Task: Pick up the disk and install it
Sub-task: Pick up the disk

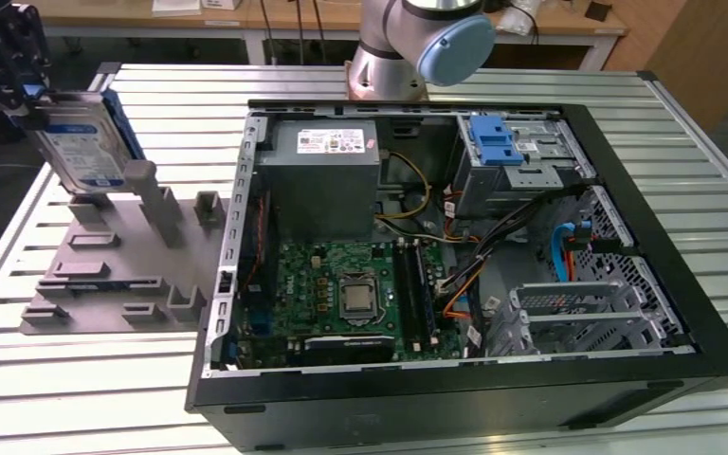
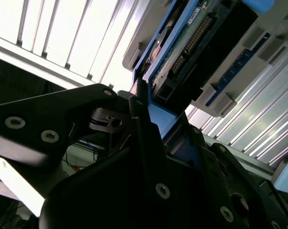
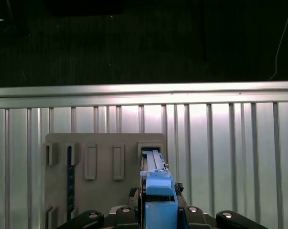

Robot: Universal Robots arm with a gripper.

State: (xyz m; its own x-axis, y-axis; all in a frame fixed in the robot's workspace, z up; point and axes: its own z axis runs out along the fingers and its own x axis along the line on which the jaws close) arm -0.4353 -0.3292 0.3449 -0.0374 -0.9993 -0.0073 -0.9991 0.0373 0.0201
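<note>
Pincer (image 1: 33, 102) grips disk (image 1: 86, 144) above grey rack (image 1: 92, 284), open computer case (image 1: 465, 408) beside

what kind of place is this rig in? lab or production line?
Probably a robotics lab bench: an open PC case lies on a slatted metal table beside a grey parts fixture, the pincer holds the disk at that fixture, and wooden desks stand behind.

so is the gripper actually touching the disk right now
Touching. In the second wrist view the gripper is clamped on the blue edge of the disk, with no gap.
</note>
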